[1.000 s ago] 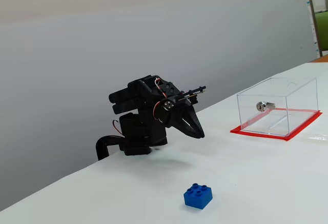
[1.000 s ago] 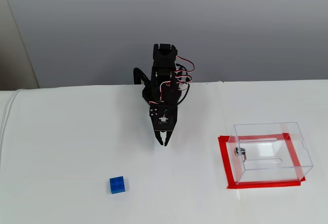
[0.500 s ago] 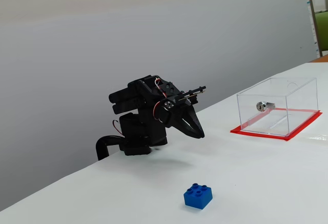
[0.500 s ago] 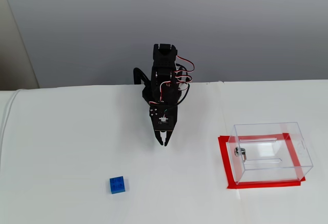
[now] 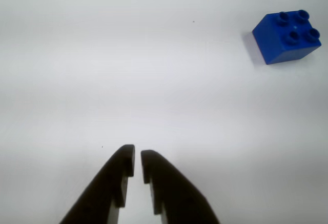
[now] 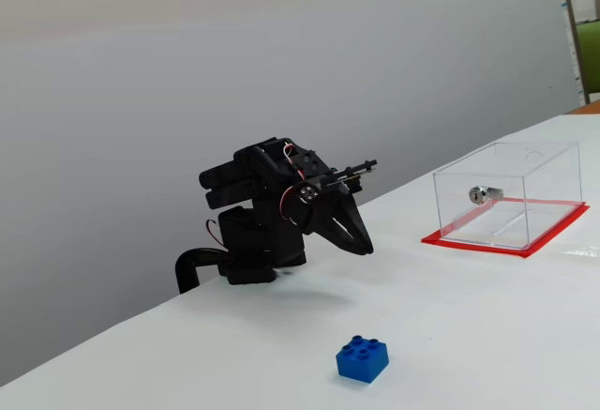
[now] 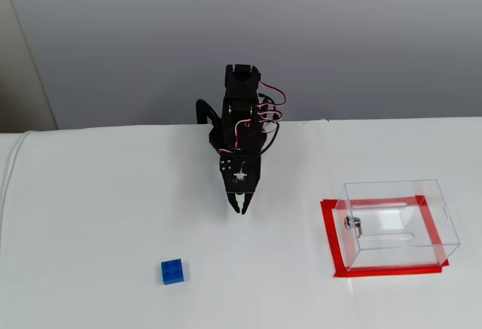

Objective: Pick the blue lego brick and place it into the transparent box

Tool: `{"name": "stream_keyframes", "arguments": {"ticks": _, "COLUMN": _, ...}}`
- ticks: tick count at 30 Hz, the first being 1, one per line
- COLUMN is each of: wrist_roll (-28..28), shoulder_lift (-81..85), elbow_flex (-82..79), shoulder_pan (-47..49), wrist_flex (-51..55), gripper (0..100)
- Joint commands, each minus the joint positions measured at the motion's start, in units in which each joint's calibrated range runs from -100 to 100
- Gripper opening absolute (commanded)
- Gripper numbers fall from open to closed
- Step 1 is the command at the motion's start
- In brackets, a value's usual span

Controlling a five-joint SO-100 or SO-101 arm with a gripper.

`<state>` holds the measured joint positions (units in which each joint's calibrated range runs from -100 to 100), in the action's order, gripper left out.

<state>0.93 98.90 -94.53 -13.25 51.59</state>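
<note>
- White tabletop (image 7: 98, 193) carries everything, with the transparent box (image 7: 399, 223) resting on its red base well to the right of the hand in a fixed view
- Black hand (image 5: 137, 163) hangs above bare surface, nearly closed, only a slit between its fingertips, gripping nothing
- Blue lego brick (image 5: 287, 37) sits studs-up, clear of the hand, ahead and to its right in the wrist view; I judge a swing that way comes next
</note>
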Motion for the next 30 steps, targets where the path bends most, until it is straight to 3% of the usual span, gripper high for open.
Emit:
{"name": "stream_keyframes", "arguments": {"ticks": 1, "wrist_roll": 0.22, "shoulder_lift": 0.34, "elbow_flex": 3.84, "shoulder_pan": -0.02, "wrist_flex": 0.11, "gripper": 1}}
{"name": "stream_keyframes", "arguments": {"ticks": 12, "wrist_roll": -0.15, "shoulder_lift": 0.0, "elbow_flex": 8.72, "shoulder_pan": -1.58, "wrist_flex": 0.2, "gripper": 2}}
{"name": "stream_keyframes", "arguments": {"ticks": 24, "wrist_roll": -0.41, "shoulder_lift": -12.9, "elbow_flex": 13.52, "shoulder_pan": -24.2, "wrist_flex": -0.32, "gripper": 2}}
{"name": "stream_keyframes", "arguments": {"ticks": 30, "wrist_roll": -0.35, "shoulder_lift": -14.17, "elbow_flex": 13.24, "shoulder_pan": -28.34, "wrist_flex": -0.67, "gripper": 1}}
